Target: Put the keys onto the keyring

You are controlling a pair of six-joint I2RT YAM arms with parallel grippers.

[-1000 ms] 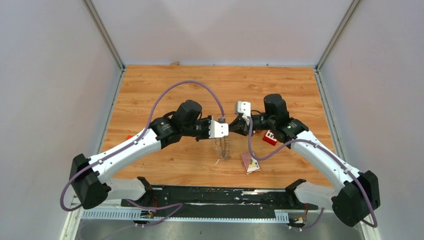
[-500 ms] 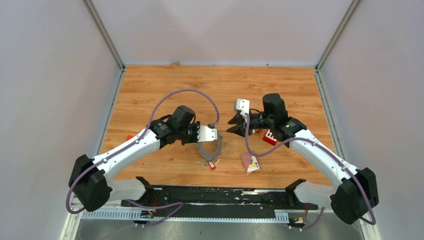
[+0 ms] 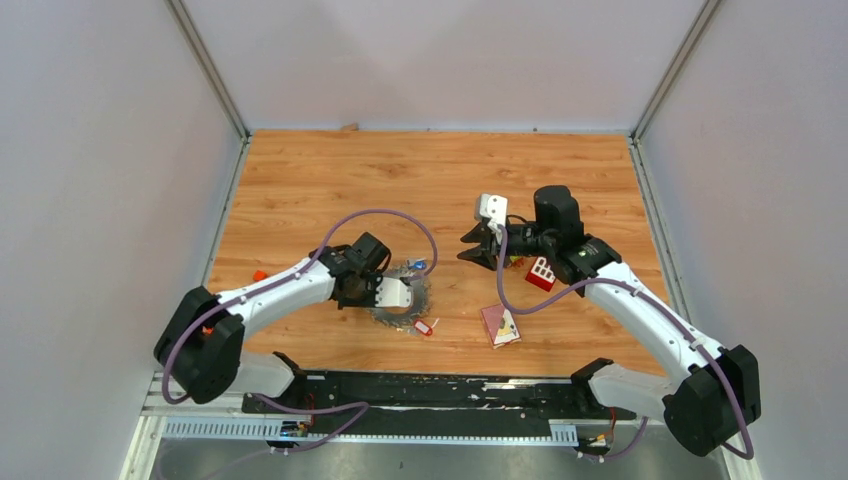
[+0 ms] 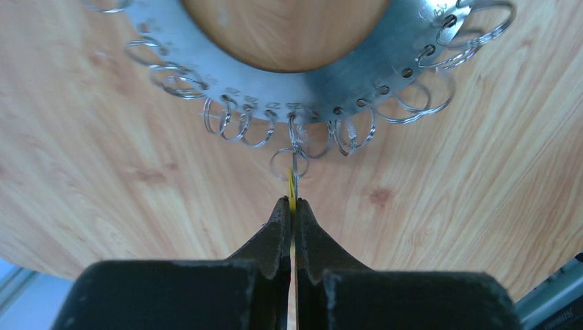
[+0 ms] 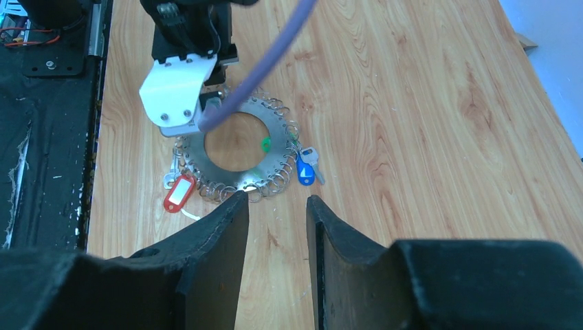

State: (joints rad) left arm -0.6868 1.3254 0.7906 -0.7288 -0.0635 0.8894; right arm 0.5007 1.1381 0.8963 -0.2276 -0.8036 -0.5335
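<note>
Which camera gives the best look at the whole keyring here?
Right wrist: the whole flat silver metal keyring, fringed with small split rings, lies in frame, only one edge behind the left gripper. Left wrist shows just one arc close up; top external shows it small and partly covered.

White-shelled arms (image 3: 270, 290) carry black joints (image 3: 200, 345), looping purple cables (image 3: 375, 212) and white wrist brackets (image 3: 393, 293).

You've got nothing legible here — the red key tag (image 5: 180, 193) shows a white insert, too small to read.
</note>
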